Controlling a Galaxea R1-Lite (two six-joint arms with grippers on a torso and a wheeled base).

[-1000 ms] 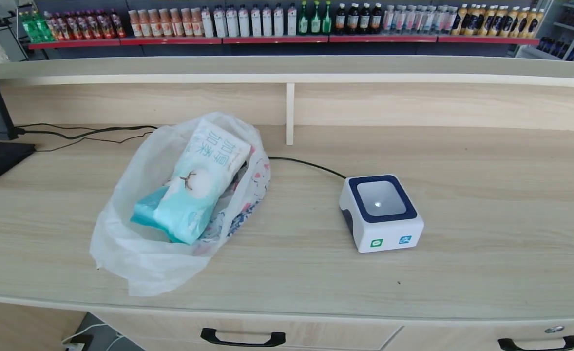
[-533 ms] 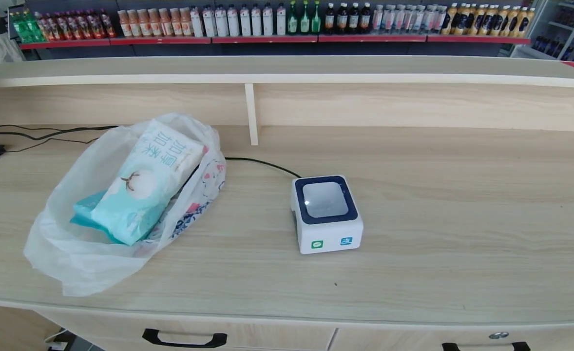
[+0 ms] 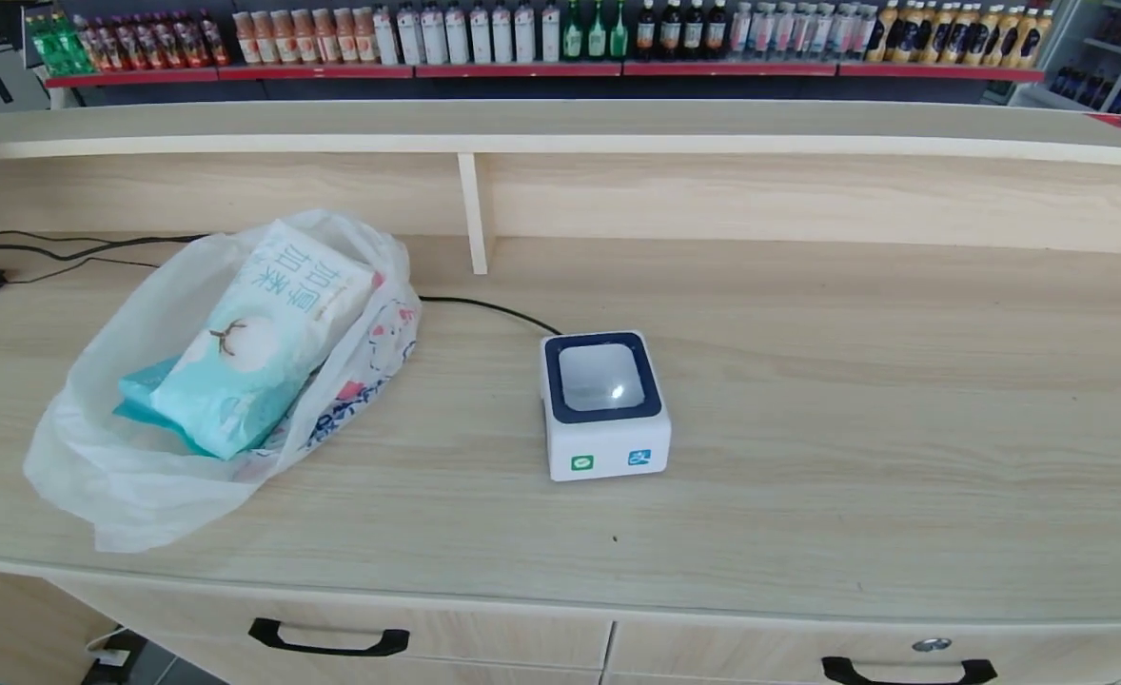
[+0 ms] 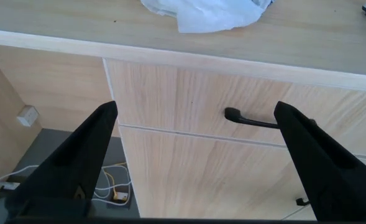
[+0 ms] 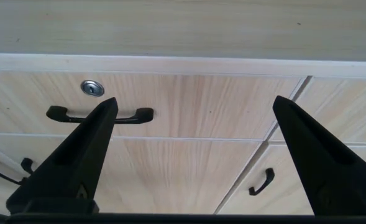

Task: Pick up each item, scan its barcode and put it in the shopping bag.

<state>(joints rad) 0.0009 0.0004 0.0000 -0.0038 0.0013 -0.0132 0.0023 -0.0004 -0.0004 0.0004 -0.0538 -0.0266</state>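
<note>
Edges first: our left gripper (image 4: 195, 109) hangs below the front edge of the counter (image 3: 855, 428), its fingers spread wide and holding nothing, facing a drawer front with a black handle (image 4: 251, 119). The shopping bag (image 3: 142, 495) lies up on the counter past that edge, above and ahead of this gripper, its loose plastic near the edge. Our right gripper (image 5: 195, 102) (equally wide, equally unladen) also faces drawer fronts below the edge, with a round lock (image 5: 92, 88) ahead of it. The head view adds the counter top: a tissue pack (image 3: 256, 342) sits inside the bag, the scanner (image 3: 603, 404) stands near the bag on the right gripper's side, and a broad stretch of counter runs on past the scanner
</note>
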